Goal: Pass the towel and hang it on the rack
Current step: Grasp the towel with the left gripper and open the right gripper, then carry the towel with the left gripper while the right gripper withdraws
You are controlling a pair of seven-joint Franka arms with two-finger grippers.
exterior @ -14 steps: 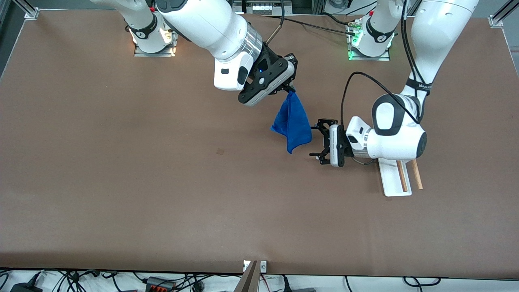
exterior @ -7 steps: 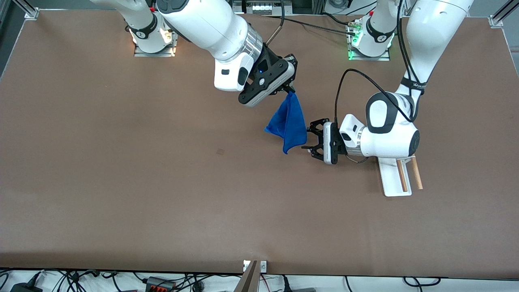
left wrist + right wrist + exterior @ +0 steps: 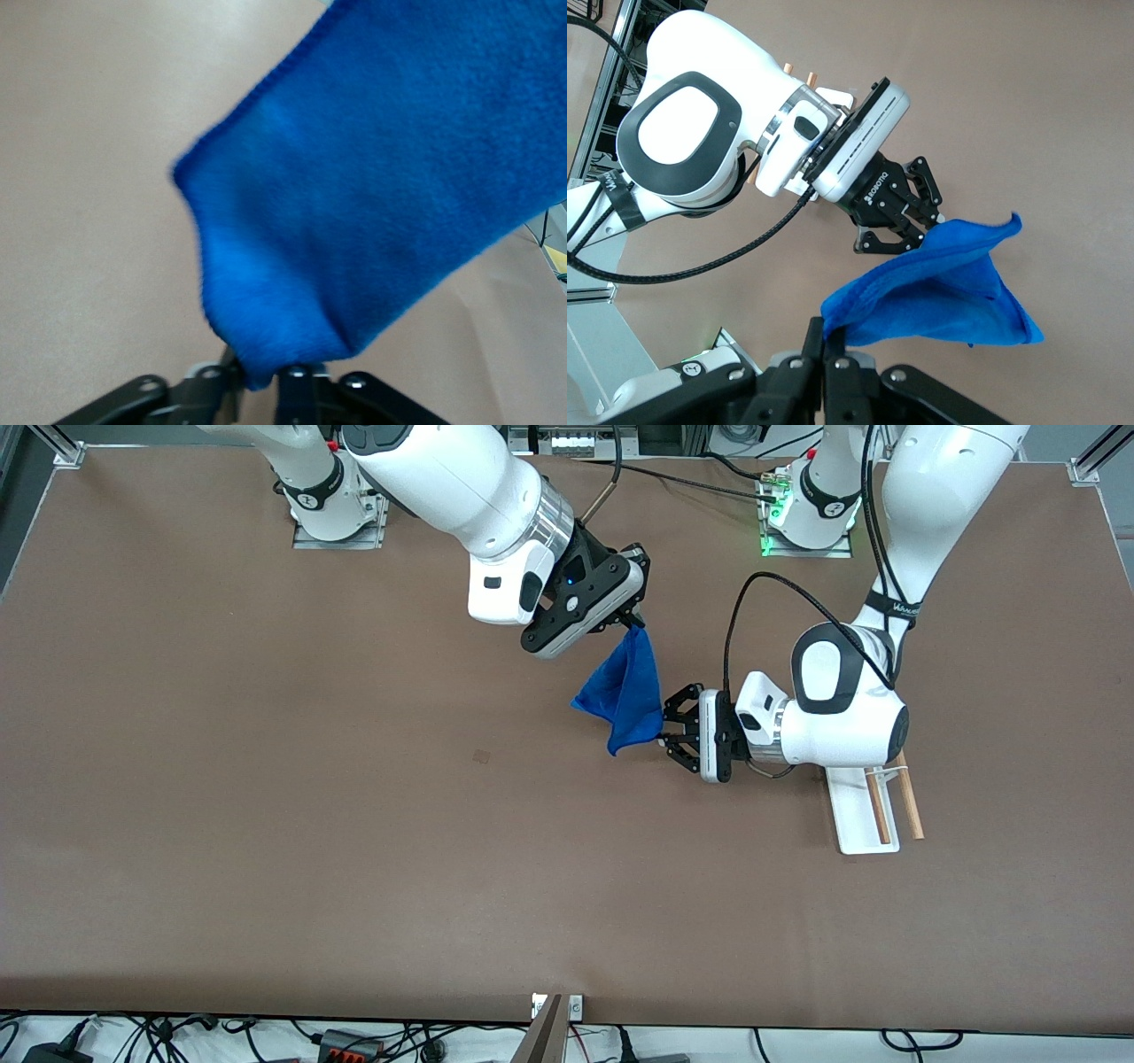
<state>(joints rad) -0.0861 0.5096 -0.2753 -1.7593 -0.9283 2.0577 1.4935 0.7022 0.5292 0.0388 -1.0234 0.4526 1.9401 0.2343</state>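
Right gripper (image 3: 634, 622) pinches a hanging blue towel's (image 3: 625, 695) top corner; left gripper (image 3: 663, 731) is still closing on its lower edge. Early release risks dropping it short of the rack (image 3: 864, 808).

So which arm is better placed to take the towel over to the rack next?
Probably the left. The left gripper is still closing on the blue towel, whose top corner the right gripper pinches. The rack sits at the left arm's end of the table.
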